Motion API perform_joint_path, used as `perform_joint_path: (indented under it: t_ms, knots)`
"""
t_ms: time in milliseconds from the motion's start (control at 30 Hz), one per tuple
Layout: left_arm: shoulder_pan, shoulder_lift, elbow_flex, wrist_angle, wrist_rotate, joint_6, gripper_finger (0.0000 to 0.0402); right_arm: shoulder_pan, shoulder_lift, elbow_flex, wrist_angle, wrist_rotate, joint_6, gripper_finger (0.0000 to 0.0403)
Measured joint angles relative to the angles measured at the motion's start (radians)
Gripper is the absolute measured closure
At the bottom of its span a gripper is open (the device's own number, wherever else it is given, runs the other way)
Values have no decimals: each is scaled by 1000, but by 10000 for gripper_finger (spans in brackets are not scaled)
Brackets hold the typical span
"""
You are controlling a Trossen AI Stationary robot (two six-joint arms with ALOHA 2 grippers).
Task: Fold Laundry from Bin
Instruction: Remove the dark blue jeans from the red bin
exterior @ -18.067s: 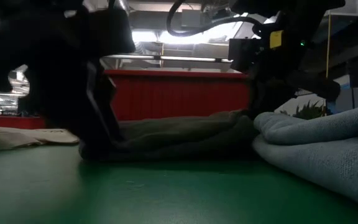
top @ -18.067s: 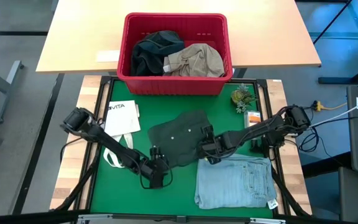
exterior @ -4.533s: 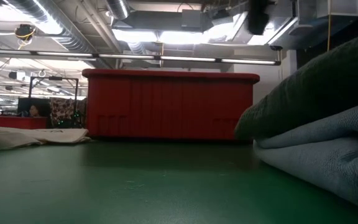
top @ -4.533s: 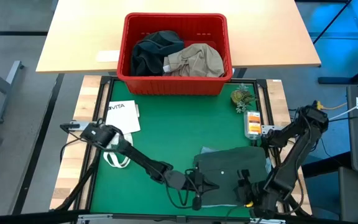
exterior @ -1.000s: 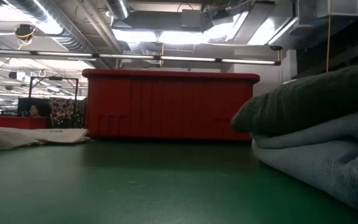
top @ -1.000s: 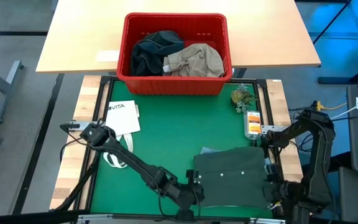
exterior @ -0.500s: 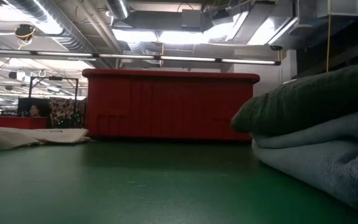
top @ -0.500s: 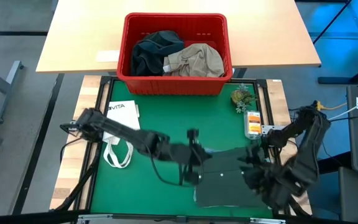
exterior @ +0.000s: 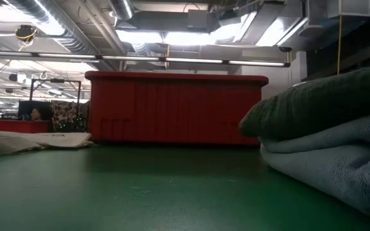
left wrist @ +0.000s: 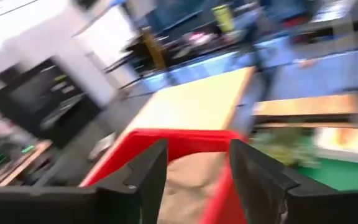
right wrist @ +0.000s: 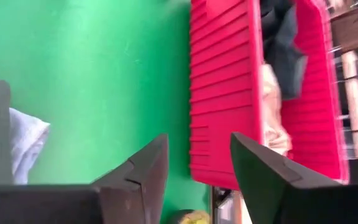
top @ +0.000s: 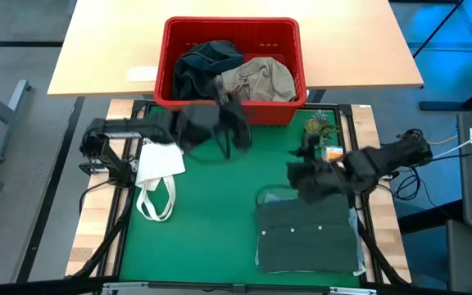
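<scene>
The red bin [top: 232,22] stands at the table's far edge. In it lie a dark garment [top: 199,70] and a khaki one [top: 256,80]. At the near right, a folded dark green garment [top: 306,238] rests flat on folded light blue jeans [exterior: 326,160]. My left gripper [top: 234,135] hovers open in front of the bin's near wall, and the khaki garment [left wrist: 188,186] shows between its fingers. My right gripper [top: 295,176] hangs open above the mat, just beyond the folded stack's far edge, facing the bin [right wrist: 219,93].
A white tote bag [top: 158,164] lies on the mat's left side. A small plant [top: 319,125] and an orange packet [top: 332,160] sit at the far right. The green mat [top: 211,221] lies bare between the tote bag and the stack.
My left gripper has risen from the table's near edge beside the stack and swung toward the far edge, up to the bin. My right gripper has risen from the near right corner and moved toward the far edge, past the stack. The folded stack stays put.
</scene>
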Motion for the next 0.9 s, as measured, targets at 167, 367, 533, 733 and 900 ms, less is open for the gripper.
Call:
perform_joint_path:
  t_ms: [167,367,533,733,900]
  knots:
    - [205,-21,2,-25,25,1,225,-146,-1,-43,115,-235,-114,229]
    - [475,-7,1,-101,234,-22,246,-219,-1,-149,123,-318,-146,229]
    - [674,43,0,-116,483,-82,255,-247,-1,-241,155,-314,-146,229]
    - [820,143,0,-116,559,-77,239,-247,-1,-340,257,-314,-146,229]
    - [870,240,0,-24,510,-108,207,-247,0,-386,297,-314,-146,229]
